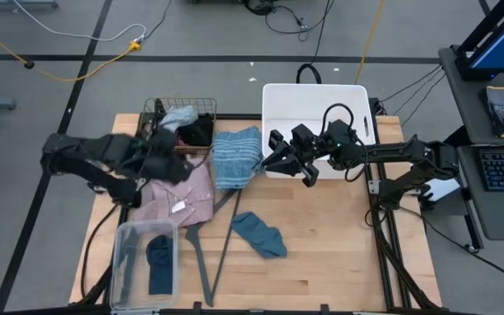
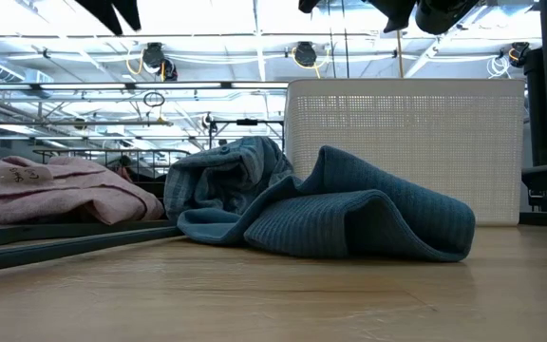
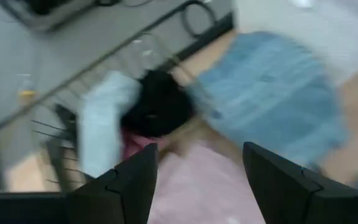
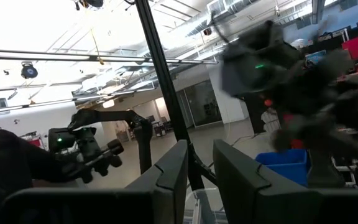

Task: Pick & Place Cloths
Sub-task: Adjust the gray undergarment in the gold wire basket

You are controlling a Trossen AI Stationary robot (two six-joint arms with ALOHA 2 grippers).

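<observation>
My left gripper (image 1: 175,168) (image 3: 201,155) hovers open over the pink checked shirt (image 1: 180,198) (image 3: 197,193), beside the wire basket. The shirt lies flat on the table. My right gripper (image 1: 271,156) (image 4: 201,155) is raised at the left wall of the white bin (image 1: 313,96), narrowly open and holding nothing. The blue striped towel (image 1: 234,157) (image 3: 272,93) lies folded between the two grippers. A teal cloth (image 1: 259,234) (image 2: 349,214) lies crumpled nearer the front. Pale grey-blue (image 3: 101,118) and black (image 3: 160,106) pieces sit in the basket.
The wire basket (image 1: 157,109) stands at the far left and the white bin at far centre. A clear plastic tub (image 1: 129,254) holding a navy piece (image 1: 159,262) sits at the near left. A grey clothes hanger (image 1: 208,249) lies between the tub and the teal cloth. Bare wood shows at near right.
</observation>
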